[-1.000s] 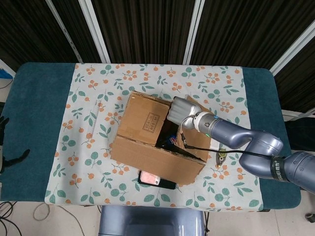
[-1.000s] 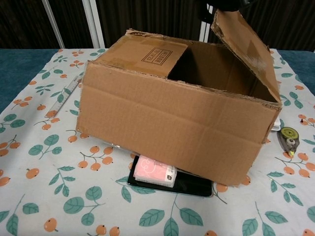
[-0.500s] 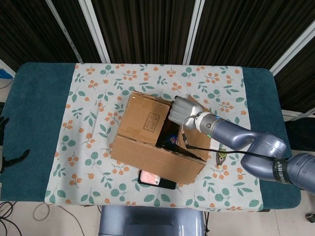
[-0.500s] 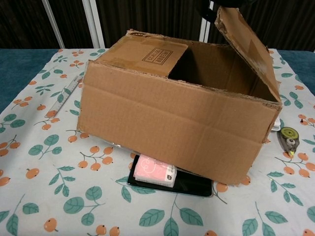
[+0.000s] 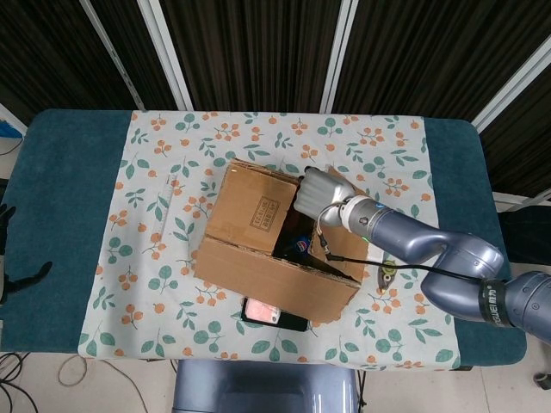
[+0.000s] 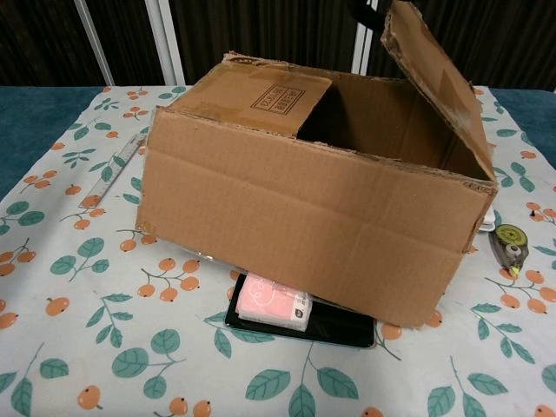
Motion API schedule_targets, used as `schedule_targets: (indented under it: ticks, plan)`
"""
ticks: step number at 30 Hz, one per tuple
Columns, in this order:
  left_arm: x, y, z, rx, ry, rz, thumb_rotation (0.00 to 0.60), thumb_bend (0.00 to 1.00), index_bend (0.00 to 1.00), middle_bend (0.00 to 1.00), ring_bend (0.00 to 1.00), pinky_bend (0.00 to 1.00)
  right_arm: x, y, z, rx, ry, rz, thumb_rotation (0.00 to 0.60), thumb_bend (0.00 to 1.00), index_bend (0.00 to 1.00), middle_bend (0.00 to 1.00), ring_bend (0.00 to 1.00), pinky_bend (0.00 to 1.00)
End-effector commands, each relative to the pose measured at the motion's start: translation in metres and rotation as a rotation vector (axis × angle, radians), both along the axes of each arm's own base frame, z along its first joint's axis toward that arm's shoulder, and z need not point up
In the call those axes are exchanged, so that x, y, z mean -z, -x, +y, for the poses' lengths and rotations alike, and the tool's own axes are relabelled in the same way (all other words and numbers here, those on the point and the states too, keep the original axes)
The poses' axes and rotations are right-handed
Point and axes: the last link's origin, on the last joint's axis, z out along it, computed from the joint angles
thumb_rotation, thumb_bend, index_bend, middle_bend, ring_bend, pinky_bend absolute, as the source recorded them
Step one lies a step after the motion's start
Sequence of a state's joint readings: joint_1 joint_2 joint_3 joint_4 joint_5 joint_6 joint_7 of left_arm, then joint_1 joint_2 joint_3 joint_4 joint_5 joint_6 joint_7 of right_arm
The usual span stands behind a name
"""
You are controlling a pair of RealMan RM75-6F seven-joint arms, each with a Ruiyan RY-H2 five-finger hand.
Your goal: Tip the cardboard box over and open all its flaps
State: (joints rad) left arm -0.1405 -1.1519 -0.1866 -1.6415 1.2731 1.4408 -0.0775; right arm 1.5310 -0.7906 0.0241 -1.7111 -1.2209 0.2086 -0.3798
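While the teal table (image 5: 69, 198) fills most of the head view, a floral cloth (image 5: 155, 215) printed with orange berries and green leaves covers its middle. On that cloth sits the cardboard box (image 6: 295, 217), upright near the centre and turned at an angle, its top partly uncovered. One flap with a printed label (image 6: 265, 95) lies flat across the left part of the opening, and the right flap (image 6: 434, 82) stands raised and tilted. The right arm (image 5: 430, 249) reaches in from the right side, and the right hand (image 5: 317, 194) rests at the top edge of that raised flap; whether its fingers pinch the cardboard or only press against it cannot be told. A black tablet (image 6: 334, 326) pokes out from under the box's near edge, with a pink packet (image 6: 274, 301) on it. A pale ruler (image 6: 113, 169) lies left of the box, and a small tape dispenser (image 6: 509, 247) lies to its right.
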Motion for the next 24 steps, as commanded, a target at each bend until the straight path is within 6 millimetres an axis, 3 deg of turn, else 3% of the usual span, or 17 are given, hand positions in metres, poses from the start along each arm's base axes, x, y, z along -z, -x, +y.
schedule_targets:
  ticks: [1,24]
  plan:
    - [0.000,0.000,0.000,0.001,0.001,0.000,0.600,0.16,0.00,0.00,0.00,0.00,-0.004,-0.002,0.000,-0.008,0.011,0.006,0.600,1.00,0.54,0.39,0.23,0.27]
    - [0.001,-0.002,-0.001,0.007,0.005,-0.007,0.600,0.16,0.00,0.00,0.00,0.00,-0.041,0.014,-0.007,-0.018,0.130,0.107,0.600,1.00,0.54,0.39,0.23,0.27]
